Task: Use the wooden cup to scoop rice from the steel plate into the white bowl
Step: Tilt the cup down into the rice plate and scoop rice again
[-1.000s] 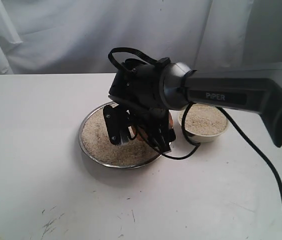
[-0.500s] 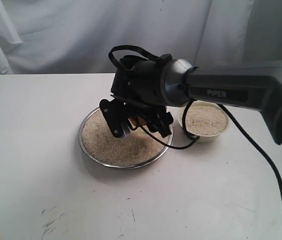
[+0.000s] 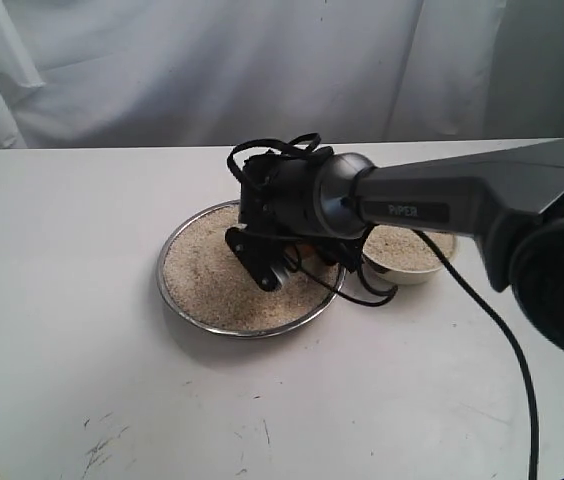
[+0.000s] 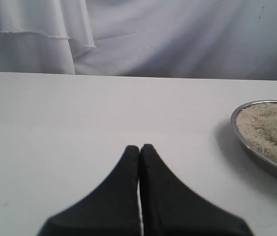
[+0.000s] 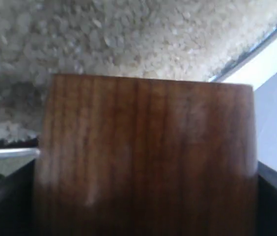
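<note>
While the left claw (image 4: 139, 147) sits pinched shut on nothing, well apart from the steel plate (image 3: 162, 285) over bare counter (image 3: 62, 350), all the work belongs to the other arm. Across that plate the rice (image 3: 207, 285) lies in a broad, shallow bed, thickest on the plate's left half.

Low over the plate's right half hangs the right claw (image 3: 282, 262), reaching in from beyond the plate's right rim. It grips the wooden cup (image 5: 146, 157) by its sides, one dark finger on each flank. The cup's long axis runs straight out along the claw, mouth forward. Its rim faces the grains just beside the plate's edge (whether the lip is dug in or merely touching cannot be told, nor whether any rice is inside).

Just beside the plate on the right stands the white bowl (image 3: 412, 275), already holding some rice, partly hidden behind the arm.

Judging from this, the coming move turns on that axis. The mouth points into the plate, away from the bowl, so the cup must push through the grains, tip mouth-up, then swing right past the plate's rim.
</note>
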Available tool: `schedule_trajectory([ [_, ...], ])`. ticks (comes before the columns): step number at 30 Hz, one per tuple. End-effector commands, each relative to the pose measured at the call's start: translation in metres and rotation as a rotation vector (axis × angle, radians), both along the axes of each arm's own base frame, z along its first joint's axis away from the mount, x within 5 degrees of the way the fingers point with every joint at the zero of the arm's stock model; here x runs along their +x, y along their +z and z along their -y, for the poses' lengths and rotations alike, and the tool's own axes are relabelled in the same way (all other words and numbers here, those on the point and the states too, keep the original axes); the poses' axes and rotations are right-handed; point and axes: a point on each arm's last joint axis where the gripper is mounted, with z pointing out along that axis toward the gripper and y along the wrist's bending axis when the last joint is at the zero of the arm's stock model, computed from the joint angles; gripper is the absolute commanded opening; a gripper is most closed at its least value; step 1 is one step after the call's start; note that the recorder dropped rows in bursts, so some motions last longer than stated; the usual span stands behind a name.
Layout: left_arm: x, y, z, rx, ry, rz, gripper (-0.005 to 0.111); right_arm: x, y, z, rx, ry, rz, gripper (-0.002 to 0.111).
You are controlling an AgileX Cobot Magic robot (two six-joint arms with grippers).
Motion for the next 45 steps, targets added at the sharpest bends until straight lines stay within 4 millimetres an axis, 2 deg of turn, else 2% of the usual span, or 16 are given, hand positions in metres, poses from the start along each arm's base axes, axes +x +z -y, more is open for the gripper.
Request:
schedule_trajectory([
  [1, 0.0, -0.001, 0.0, -0.004, -0.001, 0.007, 0.0, -0.005, -0.008, -0.013, -0.027, 0.069, 0.025, 0.0],
  [9, 0.0, -0.001, 0.0, -0.004, -0.001, 0.007, 0.0, -0.014, -0.021, -0.023, -0.04, 0.105, 0.009, 0.0],
  [18, 0.0, -0.001, 0.0, -0.004, -0.001, 0.007, 0.0, -0.021, -0.024, -0.03, 0.016, 0.105, -0.017, 0.0],
  [28, 0.0, -0.001, 0.0, -0.004, -0.001, 0.007, 0.0, -0.02, -0.024, -0.029, 0.028, 0.098, -0.023, 0.0],
  [34, 0.0, -0.001, 0.0, -0.004, -0.001, 0.007, 0.0, -0.021, -0.017, -0.033, 0.098, 0.103, -0.04, 0.0],
  [41, 0.0, -0.001, 0.0, -0.004, -0.001, 0.007, 0.0, -0.013, -0.001, -0.041, 0.285, 0.009, -0.129, 0.0],
  [45, 0.0, -0.001, 0.0, -0.004, -0.001, 0.007, 0.0, -0.011, 0.001, -0.041, 0.305, 0.008, -0.148, 0.0],
])
